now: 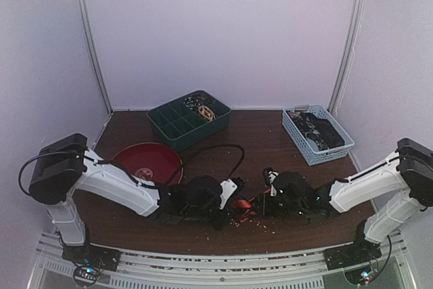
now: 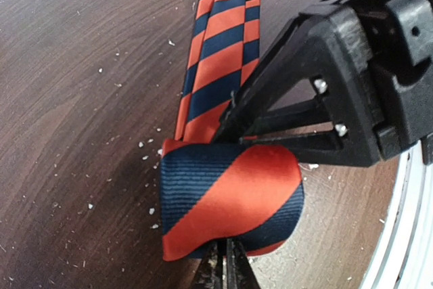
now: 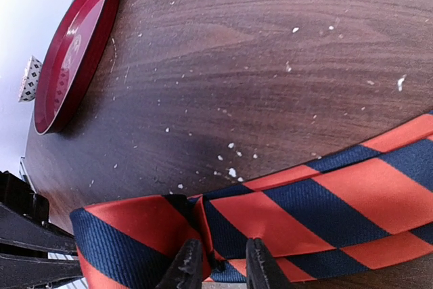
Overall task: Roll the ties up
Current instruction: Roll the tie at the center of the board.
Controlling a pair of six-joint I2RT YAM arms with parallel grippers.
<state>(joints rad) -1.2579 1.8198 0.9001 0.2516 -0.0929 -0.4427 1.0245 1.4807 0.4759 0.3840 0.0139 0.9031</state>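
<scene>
An orange-red and navy striped tie (image 2: 216,65) lies on the dark wooden table, its near end turned over into a loose roll (image 2: 230,197). My left gripper (image 2: 226,272) is at the roll's lower edge, its fingers nearly together and pinching the fabric. My right gripper (image 3: 220,269) stands at the same tie (image 3: 325,208), fingers a little apart with an upright fold of fabric between them. From above, both grippers meet over the tie (image 1: 243,203) near the table's front middle. A tan coil and small dark items sit in a green tray.
A red bowl (image 1: 147,160) sits front left, also in the right wrist view as the red bowl (image 3: 71,52). A green compartment tray (image 1: 177,126) stands at the back middle and a blue basket (image 1: 308,150) of dark items at the back right. A black cable (image 1: 226,148) loops across. White crumbs dot the wood.
</scene>
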